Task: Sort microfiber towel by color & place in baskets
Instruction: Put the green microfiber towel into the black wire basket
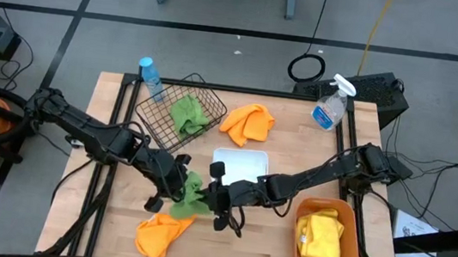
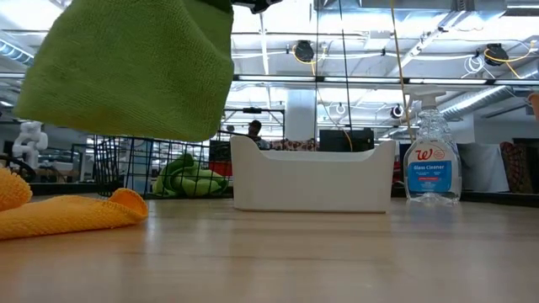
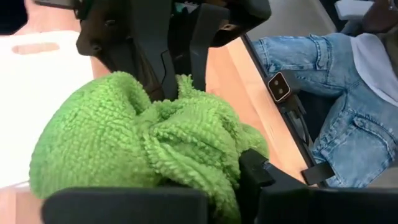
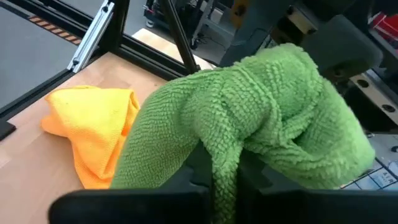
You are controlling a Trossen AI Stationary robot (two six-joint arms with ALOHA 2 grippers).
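Midair, green towel (image 1: 191, 192) clenched between left pincer (image 1: 177, 185) and right pincer (image 1: 214, 198) (fingertips buried in cloth).

We are looking down on a pale wooden surface (image 1: 267, 245) standing on a grey floor (image 1: 220, 54) crossed by dark lines. Cables (image 1: 307, 66) are coiling behind it. Across the room, ceiling lights (image 2: 303, 52) are shining on white beams, and a person in jeans (image 3: 323, 93) is sitting close by.
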